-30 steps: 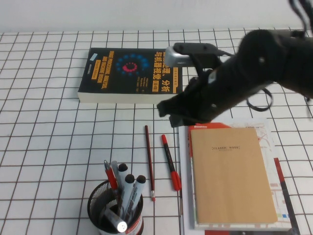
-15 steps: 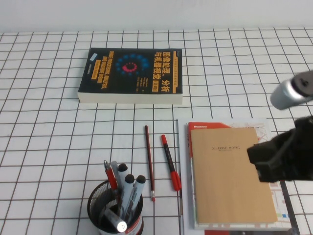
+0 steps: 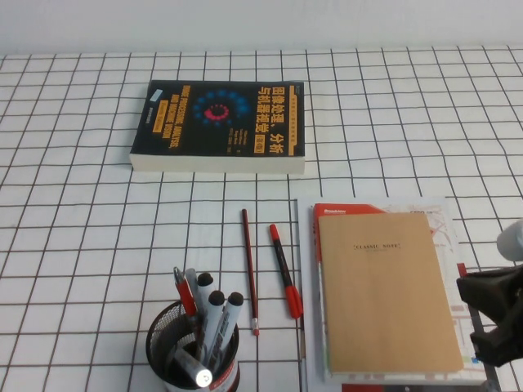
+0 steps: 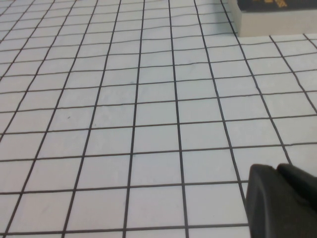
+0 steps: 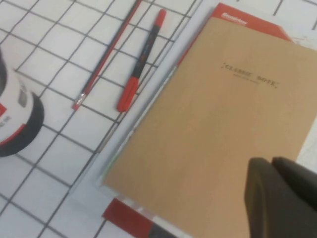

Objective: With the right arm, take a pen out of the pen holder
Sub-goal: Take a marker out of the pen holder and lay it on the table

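The black mesh pen holder (image 3: 167,347) stands near the table's front edge, left of centre, with several pens (image 3: 214,314) upright in it. Its white and red side (image 5: 12,124) also shows in the right wrist view. A red pen (image 3: 286,271) (image 5: 141,62) and a thin red pencil (image 3: 249,269) (image 5: 106,54) lie on the table to its right. My right gripper (image 3: 494,314) (image 5: 271,163) is at the front right, over the brown notebook's corner, shut and holding nothing. My left gripper (image 4: 277,169) hangs shut above bare grid cloth.
A brown notebook (image 3: 384,294) (image 5: 208,114) lies on a red folder and papers at the right. A thick dark book (image 3: 221,124) (image 4: 277,15) lies at the back, left of centre. The table is covered with white cloth with a black grid (image 3: 82,245).
My right arm has drawn back from above the table's middle to the front right corner, and its jaws have closed. The pens, pencil and books have not moved.
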Controlling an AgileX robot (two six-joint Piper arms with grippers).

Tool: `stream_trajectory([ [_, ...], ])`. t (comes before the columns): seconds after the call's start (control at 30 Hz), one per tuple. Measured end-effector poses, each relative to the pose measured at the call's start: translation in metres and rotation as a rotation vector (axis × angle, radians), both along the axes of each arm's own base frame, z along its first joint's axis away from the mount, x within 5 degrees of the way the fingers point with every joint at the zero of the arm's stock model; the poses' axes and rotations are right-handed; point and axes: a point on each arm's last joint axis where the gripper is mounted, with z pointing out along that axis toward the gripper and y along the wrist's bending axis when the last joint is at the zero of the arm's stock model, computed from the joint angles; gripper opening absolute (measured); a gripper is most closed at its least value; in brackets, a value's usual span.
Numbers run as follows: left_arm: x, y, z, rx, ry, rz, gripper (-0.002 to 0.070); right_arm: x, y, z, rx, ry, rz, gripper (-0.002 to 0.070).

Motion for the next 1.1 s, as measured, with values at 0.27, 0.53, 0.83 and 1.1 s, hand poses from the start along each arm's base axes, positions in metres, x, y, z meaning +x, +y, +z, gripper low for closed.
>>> stream_trajectory([
  [0.27, 0.0, 0.0, 0.0, 0.0, 0.0, 0.0, -0.0004, -0.029, -0.058, -0.051, 0.062, -0.175, -0.254, -0.0015],
  [0.53, 0.0, 0.0, 0.0, 0.0, 0.0, 0.0, -0.0004, -0.07, -0.091, -0.106, 0.122, -0.401, -0.48, -0.0015],
  [0.83, 0.0, 0.0, 0.0, 0.0, 0.0, 0.0, -0.0004, -0.085, -0.096, -0.108, 0.111, -0.478, -0.512, -0.0015],
  [1.1, 0.0, 0.0, 0.0, 0.0, 0.0, 0.0, -0.0004, -0.089, -0.097, -0.114, 0.083, -0.431, -0.512, -0.0015],
])
